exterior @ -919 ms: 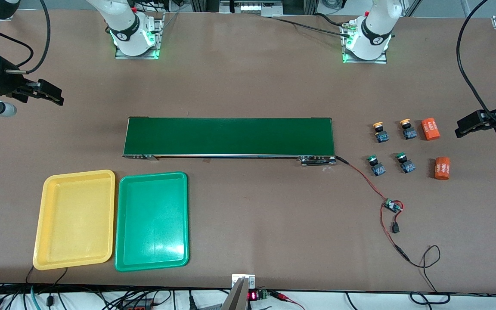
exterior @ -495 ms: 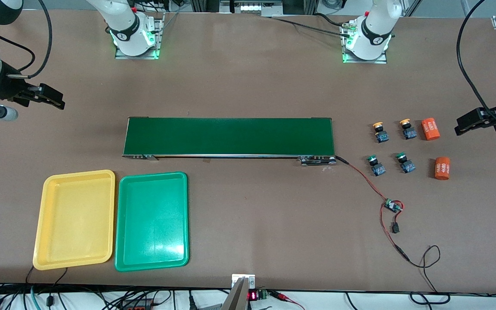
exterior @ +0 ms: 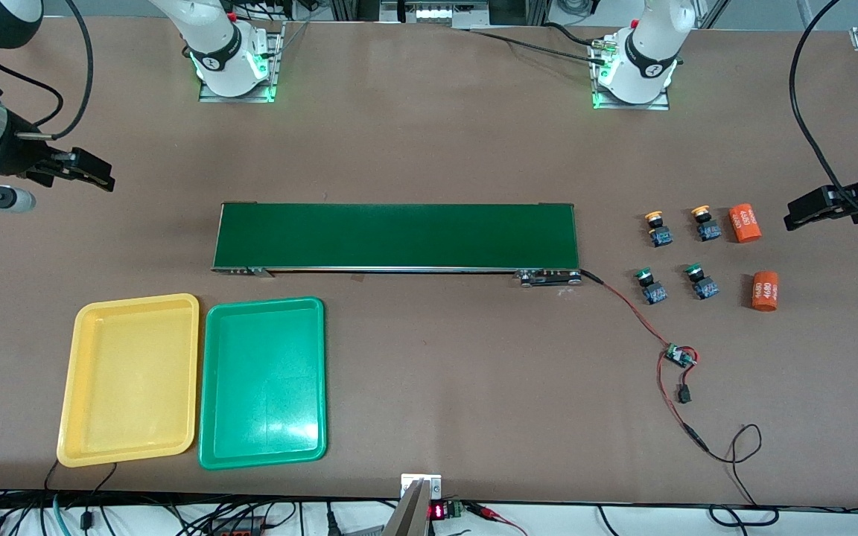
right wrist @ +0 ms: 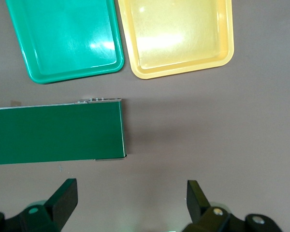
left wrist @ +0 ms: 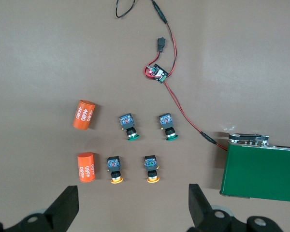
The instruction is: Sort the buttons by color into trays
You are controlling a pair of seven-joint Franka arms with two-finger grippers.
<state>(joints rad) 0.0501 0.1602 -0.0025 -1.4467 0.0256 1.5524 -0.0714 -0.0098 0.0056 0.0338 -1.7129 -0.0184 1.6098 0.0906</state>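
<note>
Yellow-orange caps top two small push-button switches on black-and-blue bodies (exterior: 657, 228) (exterior: 704, 223), standing side by side toward the left arm's end of the tabletop (exterior: 429, 149). Two green-capped switches (exterior: 650, 285) (exterior: 699, 281) sit in a second row just nearer to the front camera. None lies in a tray. The left gripper (exterior: 809, 212) hangs over bare tabletop near the table's end, past the switches, its jaws spread wide and holding nothing; its wrist view shows all four switches lying apart from its fingers (left wrist: 65, 209).

Two shallow rectangular plastic trays with rounded corners, one yellow (exterior: 71, 387) and one green (exterior: 209, 387), lie just beside each other toward the right arm's end, nearer to the front camera than the long dark-green conveyor belt (exterior: 395, 236). The right gripper (exterior: 90, 173) hovers over bare tabletop, well apart from the trays, jaws also wide and empty.

Two orange cylinders printed "4680" (exterior: 745, 222) (exterior: 765, 290) rest beside the switches. A red-and-black wire with a small circuit board (exterior: 678, 356) trails from the belt's end across the brown tabletop.
</note>
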